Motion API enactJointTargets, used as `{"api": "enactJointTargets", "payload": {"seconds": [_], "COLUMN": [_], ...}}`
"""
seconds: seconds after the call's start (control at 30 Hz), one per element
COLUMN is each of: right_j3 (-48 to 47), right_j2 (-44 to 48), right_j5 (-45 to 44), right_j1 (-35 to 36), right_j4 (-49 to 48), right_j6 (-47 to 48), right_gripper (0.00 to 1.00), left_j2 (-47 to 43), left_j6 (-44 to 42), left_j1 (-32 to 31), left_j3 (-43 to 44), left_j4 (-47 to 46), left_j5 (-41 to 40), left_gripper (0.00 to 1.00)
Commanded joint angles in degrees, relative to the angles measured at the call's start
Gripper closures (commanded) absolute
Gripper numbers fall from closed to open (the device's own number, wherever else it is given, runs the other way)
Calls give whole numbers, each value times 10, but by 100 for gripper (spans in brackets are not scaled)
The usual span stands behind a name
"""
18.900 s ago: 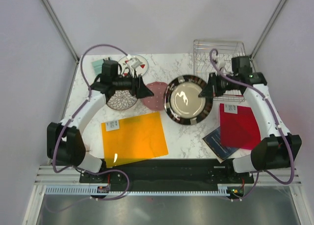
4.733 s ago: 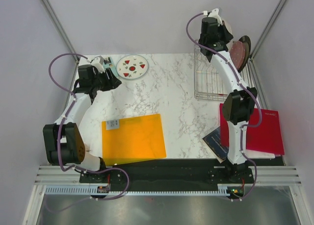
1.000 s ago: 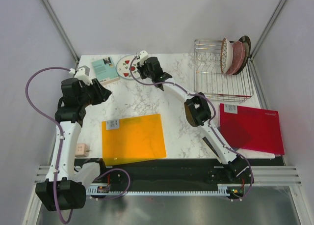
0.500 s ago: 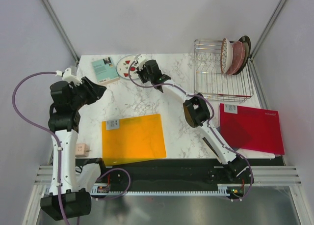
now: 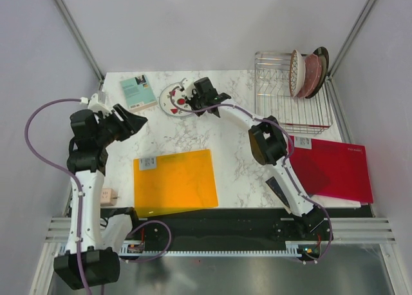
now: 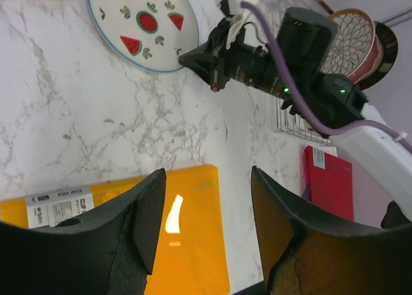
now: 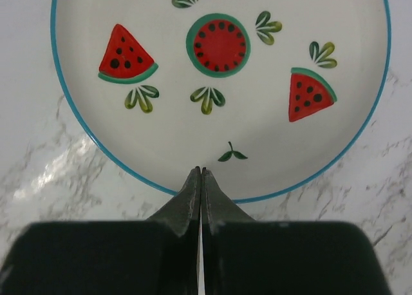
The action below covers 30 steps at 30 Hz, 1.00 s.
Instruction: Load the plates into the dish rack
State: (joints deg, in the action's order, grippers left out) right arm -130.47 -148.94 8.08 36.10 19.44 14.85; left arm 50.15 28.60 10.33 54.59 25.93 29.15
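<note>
Three of the four plates stand on edge at the right end of the wire dish rack (image 5: pixel 277 108) in the table's far right corner: a lattice-patterned plate (image 5: pixel 297 73), a pink plate (image 5: pixel 312 73) and, last in the row, a dark-rimmed plate (image 5: pixel 322 55). Only the watermelon plate (image 7: pixel 219 82) is left to load. It lies face up on the marble table (image 5: pixel 225 134) towards the far left, well apart from the rack and just beside a teal book (image 5: pixel 137 92). We see the right arm stretched across the table to it. The right gripper (image 7: pixel 201 171) has its two fingers pressed flat together with nothing between them, and their tips meet the plate's near rim. We cannot tell whether they are only touching that edge or working under it. The left gripper (image 6: pixel 206 179) hangs above the marble near the far edge of the orange sheet (image 5: pixel 175 182), its fingers spread well apart and holding nothing. The red sheet (image 5: pixel 331 169) lies flat at the right, in front of the rack. By our reckoning the job is about three-quarters done: this last plate has yet to be gripped, carried over and stood among the free bars to the left of the other three.
</note>
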Motion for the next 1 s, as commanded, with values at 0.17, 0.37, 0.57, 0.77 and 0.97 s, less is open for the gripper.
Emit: {"api": "enactJointTargets", "payload": {"seconds": [0.17, 0.37, 0.57, 0.77, 0.97], "right_j3": [159, 72, -28, -21, -27], "right_j2": [111, 133, 111, 81, 46], "right_j5": [50, 6, 67, 101, 195], "right_j1": [27, 16, -62, -112, -146], "right_j4": [155, 162, 144, 139, 128], "right_j6": [21, -44, -102, -140, -175], "right_gripper": [100, 63, 34, 34, 35], "left_j2": [186, 368, 502, 594, 674], "left_j6": [91, 88, 97, 95, 106], "left_j1": [-2, -29, -55, -93, -138], "left_j3": [-115, -56, 53, 132, 217], "left_j4": [-112, -206, -213, -186, -162], "left_j5": [52, 56, 64, 15, -43], "left_gripper": [36, 36, 38, 41, 50]}}
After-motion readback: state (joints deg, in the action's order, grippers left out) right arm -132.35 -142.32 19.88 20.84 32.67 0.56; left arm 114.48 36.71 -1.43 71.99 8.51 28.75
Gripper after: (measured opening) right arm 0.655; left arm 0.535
